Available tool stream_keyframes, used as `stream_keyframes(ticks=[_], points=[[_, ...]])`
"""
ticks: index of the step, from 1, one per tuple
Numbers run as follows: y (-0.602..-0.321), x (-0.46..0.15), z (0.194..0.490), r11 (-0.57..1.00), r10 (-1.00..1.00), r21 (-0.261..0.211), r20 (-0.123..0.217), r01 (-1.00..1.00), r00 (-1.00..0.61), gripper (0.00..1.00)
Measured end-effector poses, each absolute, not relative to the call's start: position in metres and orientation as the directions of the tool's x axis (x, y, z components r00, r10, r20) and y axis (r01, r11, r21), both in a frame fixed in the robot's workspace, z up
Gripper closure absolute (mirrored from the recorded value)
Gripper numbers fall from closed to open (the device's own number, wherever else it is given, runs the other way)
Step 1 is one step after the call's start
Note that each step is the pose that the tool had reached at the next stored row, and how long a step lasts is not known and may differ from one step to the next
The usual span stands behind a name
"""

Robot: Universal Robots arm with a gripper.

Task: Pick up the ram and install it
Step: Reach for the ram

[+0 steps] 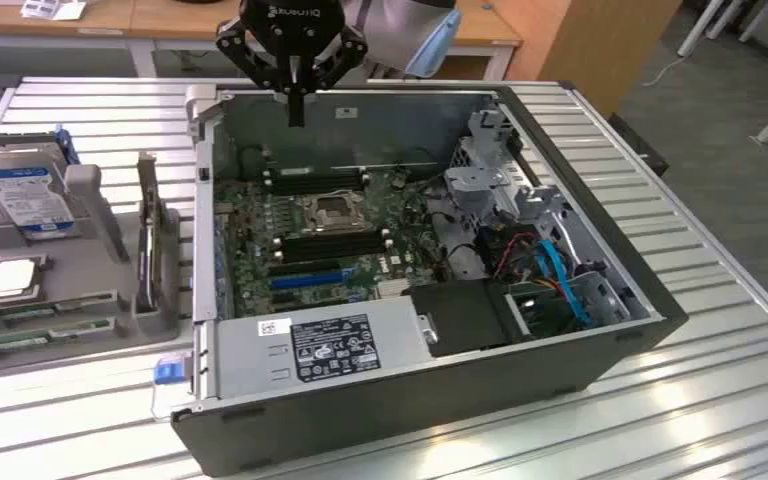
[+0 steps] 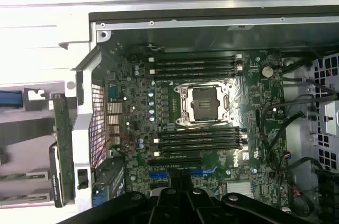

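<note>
The ram, a long thin green stick, lies flat in the grey parts holder at the exterior view's left, with a second green stick just behind it. My gripper hangs shut and empty above the motherboard in the open computer case, well away from the ram. Beneath it the motherboard shows two banks of dark memory slots, one on each side of the processor socket. The gripper's dark body shows in the wrist view.
The holder also carries a blue-labelled hard drive, a square silvery processor chip and an upright dark expansion card. Inside the case are a power supply, blue and black cables and a metal drive cage. The table is ribbed metal.
</note>
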State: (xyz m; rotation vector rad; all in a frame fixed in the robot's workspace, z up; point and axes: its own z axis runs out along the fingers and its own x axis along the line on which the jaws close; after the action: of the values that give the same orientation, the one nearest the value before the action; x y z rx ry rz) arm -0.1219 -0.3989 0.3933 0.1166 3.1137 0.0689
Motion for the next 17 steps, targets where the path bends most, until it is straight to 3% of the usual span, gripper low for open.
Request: stream_keyframes(ticks=[17], points=[[-0.3989,-0.1289,0.3933,0.996,0.075,0.045,-0.023,0.074,-0.997,0.89]])
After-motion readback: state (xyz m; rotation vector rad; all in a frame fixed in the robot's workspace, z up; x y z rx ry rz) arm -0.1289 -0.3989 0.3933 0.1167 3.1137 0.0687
